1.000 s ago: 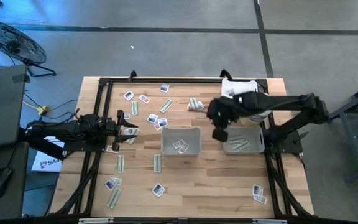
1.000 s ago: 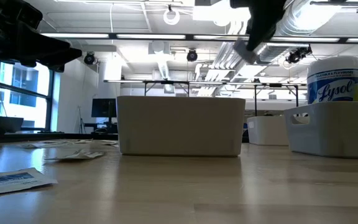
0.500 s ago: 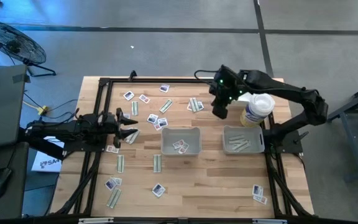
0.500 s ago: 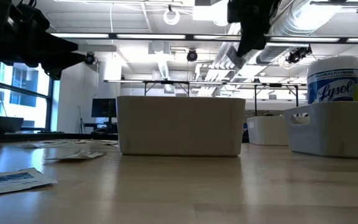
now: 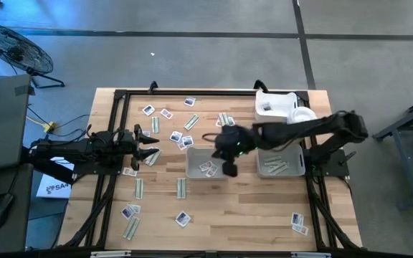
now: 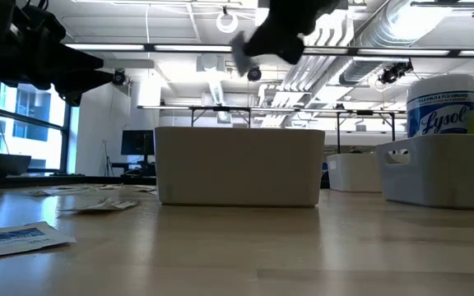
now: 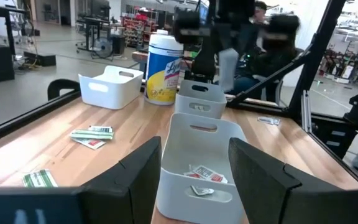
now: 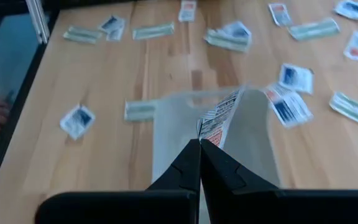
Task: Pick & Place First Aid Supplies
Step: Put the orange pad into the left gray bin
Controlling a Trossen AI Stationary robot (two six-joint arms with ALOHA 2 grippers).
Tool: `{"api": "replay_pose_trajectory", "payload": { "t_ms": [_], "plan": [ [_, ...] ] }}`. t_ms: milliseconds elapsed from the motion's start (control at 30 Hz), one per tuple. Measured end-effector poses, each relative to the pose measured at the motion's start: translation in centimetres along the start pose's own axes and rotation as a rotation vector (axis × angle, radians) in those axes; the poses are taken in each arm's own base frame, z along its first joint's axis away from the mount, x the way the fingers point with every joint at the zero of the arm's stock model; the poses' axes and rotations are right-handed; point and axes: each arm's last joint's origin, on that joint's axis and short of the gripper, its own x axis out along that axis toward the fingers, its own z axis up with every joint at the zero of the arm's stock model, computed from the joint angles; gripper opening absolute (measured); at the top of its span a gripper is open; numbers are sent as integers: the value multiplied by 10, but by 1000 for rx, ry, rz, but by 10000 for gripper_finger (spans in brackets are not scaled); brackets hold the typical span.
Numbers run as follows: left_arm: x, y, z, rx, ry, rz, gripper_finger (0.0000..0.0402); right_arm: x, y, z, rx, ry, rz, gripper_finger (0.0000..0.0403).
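Pale planked wood table (image 5: 221,215), smooth matt plastic tray (image 7: 197,146), glossy paper packets (image 8: 288,109).

The table (image 5: 249,215) is pale blond wood with a black frame, and two of the trays (image 5: 209,163) on it are light grey. Scattered packets (image 5: 183,218) are white with dark blue print — the long strips (image 5: 181,188) pale green-grey. The bottle (image 6: 443,105) is white and yellow with blue lettering — both arms are black.

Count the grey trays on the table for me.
2: the middle tray under the right gripper, and the right tray holding green strips; nothing suggests a hidden third.
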Motion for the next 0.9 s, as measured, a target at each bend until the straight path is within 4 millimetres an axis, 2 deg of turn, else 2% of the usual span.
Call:
{"api": "replay_pose_trajectory", "payload": {
  "t_ms": [200,400,600,767,900],
  "plan": [
    [0,0,0,0,1,0,186,47,9,-17,6,65,-23,0],
    [0,0,0,0,1,0,186,68,10,-31,-62,131,-44,0],
    [0,0,0,0,1,1,186,71,5,-44,-168,258,-82,0],
    [0,0,0,1,5,0,186,68,-7,-53,-177,366,-160,0],
    [0,0,0,1,6,1,186,67,-13,-53,-178,380,-180,0]
  ]
}}
